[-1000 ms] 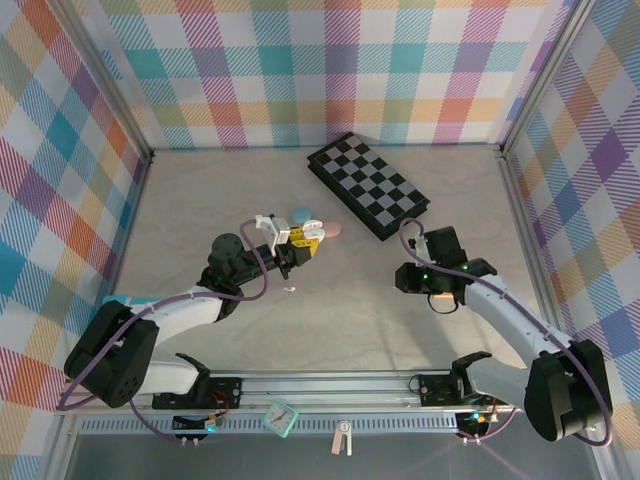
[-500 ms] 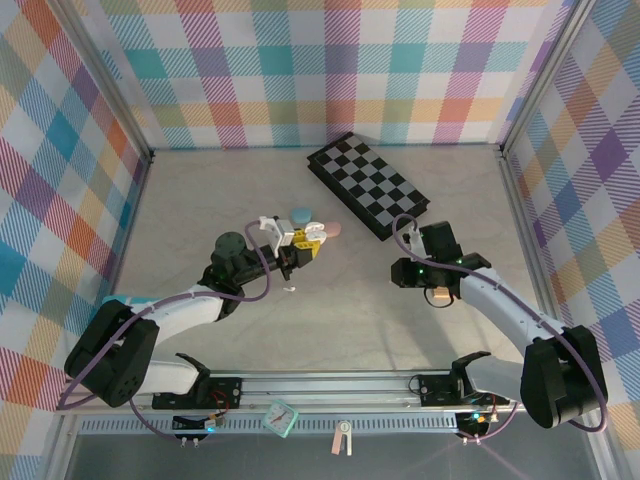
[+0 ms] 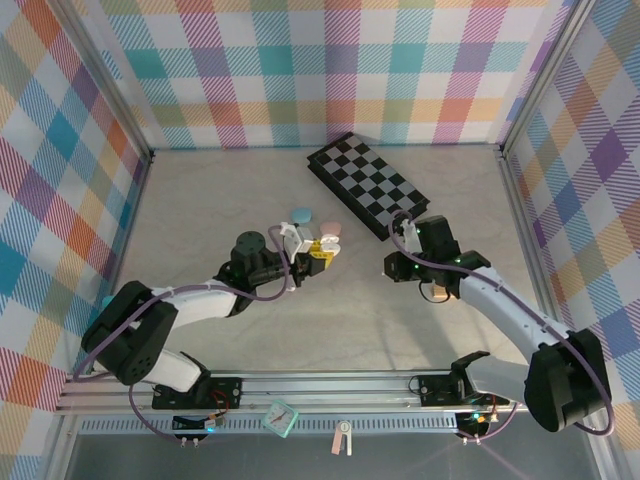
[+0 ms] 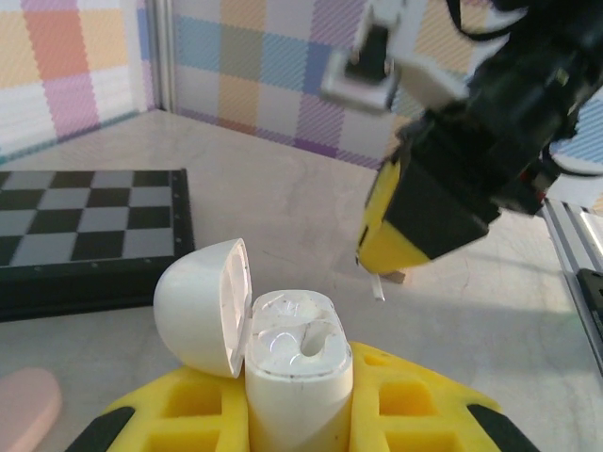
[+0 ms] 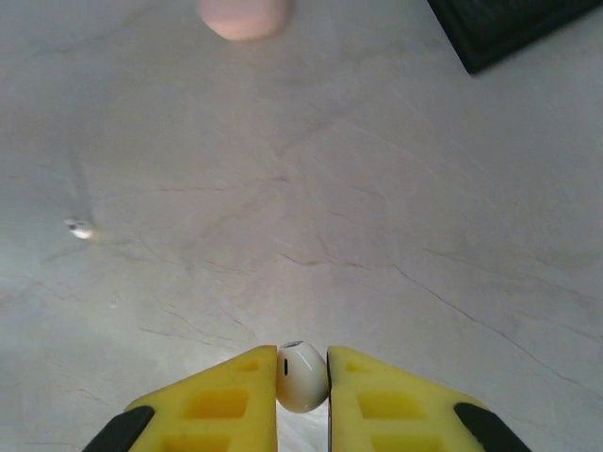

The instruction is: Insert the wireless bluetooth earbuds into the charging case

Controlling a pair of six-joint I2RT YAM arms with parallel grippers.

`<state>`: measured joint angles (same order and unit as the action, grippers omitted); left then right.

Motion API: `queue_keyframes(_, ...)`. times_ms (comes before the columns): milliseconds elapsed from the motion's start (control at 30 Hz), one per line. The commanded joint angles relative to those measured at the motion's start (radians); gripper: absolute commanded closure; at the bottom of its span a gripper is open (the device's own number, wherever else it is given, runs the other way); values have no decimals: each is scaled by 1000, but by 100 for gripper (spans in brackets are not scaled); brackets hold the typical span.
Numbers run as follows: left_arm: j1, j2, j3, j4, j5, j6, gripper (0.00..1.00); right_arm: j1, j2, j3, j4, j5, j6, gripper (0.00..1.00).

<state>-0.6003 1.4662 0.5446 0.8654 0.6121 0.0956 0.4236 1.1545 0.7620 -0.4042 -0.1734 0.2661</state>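
- the white earbud [image 5: 301, 379] sits pinched between the right jaws, bulb end showing between the two yellow fingers [image 5: 221, 400], held above the tabletop [image 5: 443, 179].
- a second, loose earbud [image 5: 80, 228] lies on the tabletop well off to the left in the right wrist view, apart from everything else.
- the white charging case [image 4: 297, 377] is clamped upright in the left jaws, its body wedged between their yellow pads, so those jaws are closed on it.
- the case's lid [image 4: 203, 315] is flipped open and leans off to the left. the wells inside look glossy white, and i can't tell whether a bud already sits in one.
- from the left wrist camera i see the right arm's yellow finger [image 4: 419, 221] hanging beyond the open case, up and to the right, not touching it.
- a pink case [image 3: 333, 230] rests on the tabletop just past the left jaws, with a pale blue case [image 3: 300, 216] beside it.
- the folded chessboard [image 3: 368, 185] lies further back, near the rear wall, its corner just past the right arm.
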Motion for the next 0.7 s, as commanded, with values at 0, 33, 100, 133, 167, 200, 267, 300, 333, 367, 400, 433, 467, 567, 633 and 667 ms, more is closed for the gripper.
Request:
queue_keyframes(0,-19,36,41,47,17,3,100,46,-35,81,18,7,-34,81)
queue_keyframes(33,-22,47,45,62,18,-5,100,60,-40,96,15,12,-38,81)
queue_keyframes(100,-30,63,47,81,21,-14,100,86,-45,123,16,16,-42,81)
queue_keyframes(133,-34,70,49,83,24,-14,100,99,-45,137,19,17,-45,81)
queue_keyframes(167,-37,75,52,83,26,-14,100,114,-44,150,23,18,-50,81)
queue_keyframes(200,-39,77,54,83,28,-14,100,126,-41,161,26,20,-52,81)
queue_keyframes(267,-44,80,57,83,39,-13,100,150,-28,188,30,23,-63,81)
queue_keyframes(300,-46,80,57,83,41,-11,100,160,-20,200,33,24,-66,81)
queue_keyframes(333,-47,80,58,83,46,-10,100,171,-10,212,34,26,-73,81)
queue_keyframes(367,-49,80,58,82,50,-8,100,180,1,223,35,26,-78,81)
queue_keyframes(400,-49,81,60,81,53,-8,100,189,11,233,35,27,-83,81)
queue_keyframes(433,-50,79,61,80,58,-9,100,198,22,244,37,30,-89,81)
queue_keyframes(467,-50,77,63,79,64,-8,100,204,32,251,38,32,-94,81)
queue_keyframes(567,-55,79,66,76,70,-8,100,214,59,267,45,35,-103,81)
queue_keyframes(633,-56,78,67,76,72,-10,100,221,74,274,48,35,-108,81)
queue_keyframes(667,-58,79,68,76,73,-10,100,223,80,277,48,35,-108,81)
